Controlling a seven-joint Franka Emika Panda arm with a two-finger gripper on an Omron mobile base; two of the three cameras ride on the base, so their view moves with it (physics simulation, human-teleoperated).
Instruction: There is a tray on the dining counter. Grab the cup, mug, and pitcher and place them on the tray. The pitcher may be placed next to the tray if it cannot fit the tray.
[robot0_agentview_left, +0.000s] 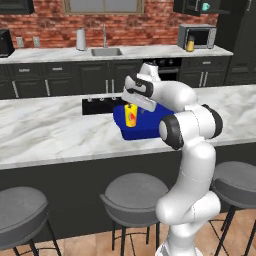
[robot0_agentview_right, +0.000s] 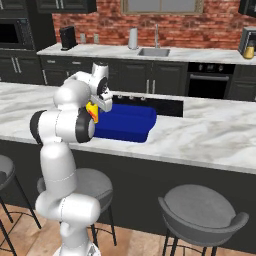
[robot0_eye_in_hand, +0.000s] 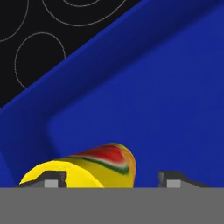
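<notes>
The yellow cup with its red-orange mark stands inside the left end of the deep-blue tray on the dining counter. My gripper hangs right over the cup. In the hand view the cup lies between the fingertips of the gripper; the jaws stand wide, the right fingertip clear of the cup, the tray floor behind. An amber pitcher stands by the microwave on the back counter. A small teal shape, perhaps the mug, sits in the cabinet above.
A black cooktop is set into the counter just behind the tray. Grey stools line the near side. The sink and microwave are on the back counter by the brick wall.
</notes>
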